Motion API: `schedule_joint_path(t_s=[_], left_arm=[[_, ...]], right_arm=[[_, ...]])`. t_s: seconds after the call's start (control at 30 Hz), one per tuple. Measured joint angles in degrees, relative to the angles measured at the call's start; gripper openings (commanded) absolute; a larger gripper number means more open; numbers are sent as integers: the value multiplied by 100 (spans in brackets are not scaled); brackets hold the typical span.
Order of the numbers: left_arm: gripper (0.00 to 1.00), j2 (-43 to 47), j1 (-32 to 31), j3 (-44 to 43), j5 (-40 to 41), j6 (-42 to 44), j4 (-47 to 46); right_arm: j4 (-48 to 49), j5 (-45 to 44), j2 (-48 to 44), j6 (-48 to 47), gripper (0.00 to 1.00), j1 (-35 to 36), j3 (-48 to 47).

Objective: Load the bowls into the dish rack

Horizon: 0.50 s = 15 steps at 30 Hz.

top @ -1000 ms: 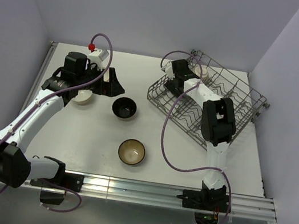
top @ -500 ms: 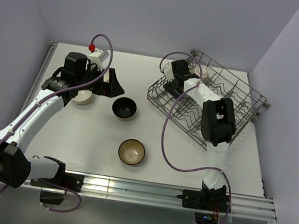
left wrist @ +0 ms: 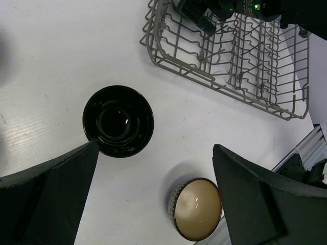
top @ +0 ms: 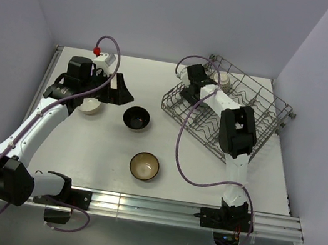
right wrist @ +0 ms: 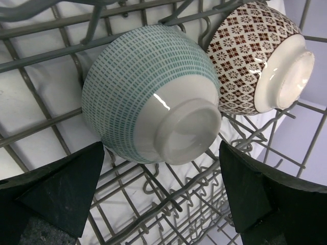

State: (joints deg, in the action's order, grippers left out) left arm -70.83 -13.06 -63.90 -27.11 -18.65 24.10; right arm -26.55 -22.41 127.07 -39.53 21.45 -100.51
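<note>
The grey wire dish rack [top: 240, 120] stands at the back right and also shows in the left wrist view [left wrist: 230, 51]. In the right wrist view a pale teal bowl [right wrist: 145, 99] and a red-white lattice bowl [right wrist: 253, 56] lie on their sides among the tines. My right gripper [right wrist: 163, 196] is open just below the teal bowl, not touching it; in the top view it [top: 204, 82] is inside the rack's far left end. My left gripper [top: 121, 93] is open and empty above the table. A cream bowl [top: 92, 106] lies partly under the left arm. A black bowl [top: 136, 118] and a brown bowl with tan inside [top: 144, 165] sit mid-table.
The left wrist view looks down on the black bowl [left wrist: 118, 121] and the brown bowl [left wrist: 196, 208] between my open fingers [left wrist: 46, 199]. A metal rail [top: 155, 208] runs along the table's near edge. Walls close the back and both sides.
My left gripper has shifted slightly left and back, still open. My right gripper has barely moved inside the rack. The bowls have not moved.
</note>
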Motion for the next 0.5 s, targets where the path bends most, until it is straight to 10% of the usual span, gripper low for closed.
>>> schedule_joint_path(t_s=[0.5], left_arm=[[100,-323,1130,-339,-361,586,765]], right_arm=[[44,120,-166,-15,100,-2,76]])
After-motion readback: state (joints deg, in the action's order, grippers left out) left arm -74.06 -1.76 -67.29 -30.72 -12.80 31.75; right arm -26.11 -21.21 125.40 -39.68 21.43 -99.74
